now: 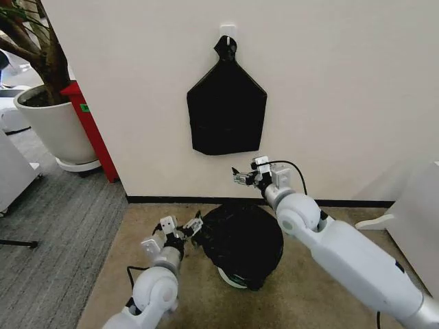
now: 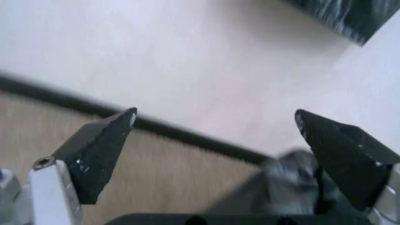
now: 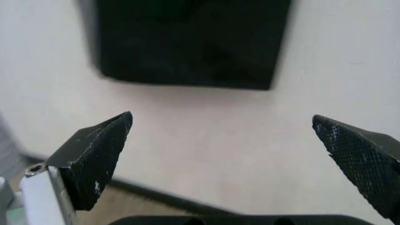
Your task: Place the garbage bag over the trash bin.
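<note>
Black garbage bag (image 1: 241, 241) draping over the cream-white trash bin (image 1: 232, 279) on the tan floor by the wall, left gripper (image 1: 180, 228) gaping empty beside it, right gripper (image 1: 245, 175) hovering above, open, holding nothing.

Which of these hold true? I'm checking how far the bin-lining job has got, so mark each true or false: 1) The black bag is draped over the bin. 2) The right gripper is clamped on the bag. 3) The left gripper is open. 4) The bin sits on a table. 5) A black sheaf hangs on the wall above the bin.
1) True: the garbage bag covers the trash bin, whose white base peeks out below.
2) False: the right gripper is open, raised above the bag, holding nothing.
3) True: the left gripper is open beside the bag.
4) False: the bin stands on the floor by the wall.
5) True: the black sheaf hangs from a hook.
</note>
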`<state>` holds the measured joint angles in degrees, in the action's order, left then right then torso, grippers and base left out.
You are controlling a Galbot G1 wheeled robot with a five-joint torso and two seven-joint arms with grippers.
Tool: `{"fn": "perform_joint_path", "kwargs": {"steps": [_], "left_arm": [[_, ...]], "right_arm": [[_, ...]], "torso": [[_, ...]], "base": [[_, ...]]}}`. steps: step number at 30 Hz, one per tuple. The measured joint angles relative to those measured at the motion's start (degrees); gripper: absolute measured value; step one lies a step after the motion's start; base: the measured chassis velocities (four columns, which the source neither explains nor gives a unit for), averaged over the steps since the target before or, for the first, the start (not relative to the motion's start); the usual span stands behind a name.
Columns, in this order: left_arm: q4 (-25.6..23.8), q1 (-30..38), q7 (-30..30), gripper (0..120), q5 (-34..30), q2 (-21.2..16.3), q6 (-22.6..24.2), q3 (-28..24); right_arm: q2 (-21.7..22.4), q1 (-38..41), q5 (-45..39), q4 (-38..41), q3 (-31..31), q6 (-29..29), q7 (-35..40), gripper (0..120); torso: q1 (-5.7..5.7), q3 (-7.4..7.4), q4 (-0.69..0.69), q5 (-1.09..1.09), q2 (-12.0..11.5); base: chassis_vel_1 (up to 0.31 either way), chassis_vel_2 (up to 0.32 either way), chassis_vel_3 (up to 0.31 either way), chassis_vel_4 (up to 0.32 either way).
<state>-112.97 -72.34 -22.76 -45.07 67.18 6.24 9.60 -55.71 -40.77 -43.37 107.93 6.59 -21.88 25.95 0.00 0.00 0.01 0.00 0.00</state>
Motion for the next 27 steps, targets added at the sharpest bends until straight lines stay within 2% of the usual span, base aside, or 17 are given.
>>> {"fn": "perform_joint_path", "kwargs": {"steps": [2,4,6,10,13,22,27], "left_arm": [[1.5,1.8,2.7,100,1.6,-2.2,-3.0,0.6],[2.4,2.7,4.3,100,1.9,-3.0,-4.9,0.7],[3.2,3.5,6.2,100,1.5,-3.9,-5.9,0.8],[4.9,5.2,9.4,100,0.8,-5.3,-7.7,0.8],[7.7,7.5,12.6,100,2.3,-5.9,-10.7,0.9],[10.7,9.4,11.7,98,4.8,-6.9,-13.4,0.2],[10.9,9.6,10.2,100,5.4,-7.1,-13.4,0.1]], "right_arm": [[-1.1,-6.4,5.3,-0.2,-5.1,6.2,-0.1,100],[-2.2,-10.5,7.2,0.0,-8.7,7.9,0.4,100],[-3.1,-13.7,8.2,0.4,-11.4,8.9,1.0,100],[-4.8,-18.3,10.8,0.8,-15.0,10.8,0.8,100],[-7.4,-22.2,14.7,0.6,-18.5,13.3,-0.9,100],[-12.1,-28.1,23.7,-2.7,-22.7,21.2,-4.2,100],[-12.9,-29.4,24.7,-3.3,-23.5,22.4,-5.5,100]], "torso": [[0.0,0.0,0.0,0.03,0.0],[0.0,0.0,-0.02,-0.04,0.0],[0.0,0.0,-0.03,0.02,0.0],[0.0,0.0,-0.01,-0.01,0.0],[0.0,0.0,-0.01,-0.03,0.0],[0.0,0.0,0.0,-0.01,0.0],[0.0,0.0,-0.01,0.0,0.0]], "base": [[0.0,0.0,0.0,0.0],[0.0,0.0,0.0,0.0],[0.0,0.0,0.0,0.0],[0.0,0.0,0.0,0.0],[0.0,0.0,0.0,0.0],[0.0,0.0,0.0,0.0],[0.0,0.0,0.0,0.0]]}}
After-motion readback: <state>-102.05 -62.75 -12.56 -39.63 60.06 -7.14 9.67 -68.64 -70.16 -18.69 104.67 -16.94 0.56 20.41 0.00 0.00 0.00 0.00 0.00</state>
